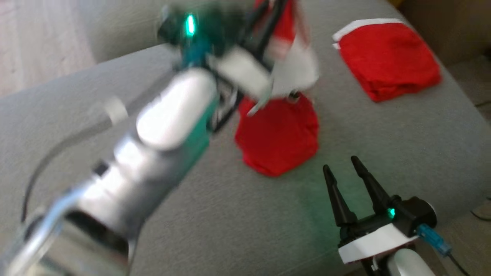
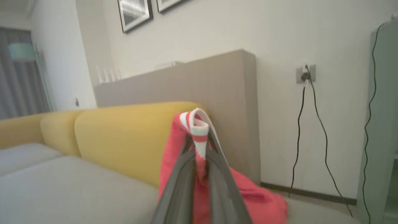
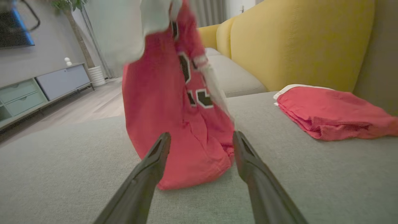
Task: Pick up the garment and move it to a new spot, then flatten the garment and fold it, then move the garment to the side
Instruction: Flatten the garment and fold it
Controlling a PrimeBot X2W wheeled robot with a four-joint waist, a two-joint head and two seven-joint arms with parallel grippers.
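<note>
The garment point(image 1: 280, 134) is a red jersey with white trim and black lettering. My left gripper point(image 1: 276, 11), blurred at the top of the head view, is shut on its striped edge point(image 2: 199, 130) and holds it up. The jersey point(image 3: 174, 124) hangs down with its lower part resting on the grey sofa seat point(image 1: 230, 214). My right gripper point(image 1: 343, 166) stands open low at the front right, just short of the hanging cloth, with nothing between its fingers point(image 3: 155, 155).
A second red garment point(image 1: 387, 57) with white trim lies folded at the back right of the seat point(image 3: 329, 112). Yellow back cushions point(image 3: 298, 40) rise behind it. The sofa's right edge and floor with cables lie beyond point(image 1: 475, 214).
</note>
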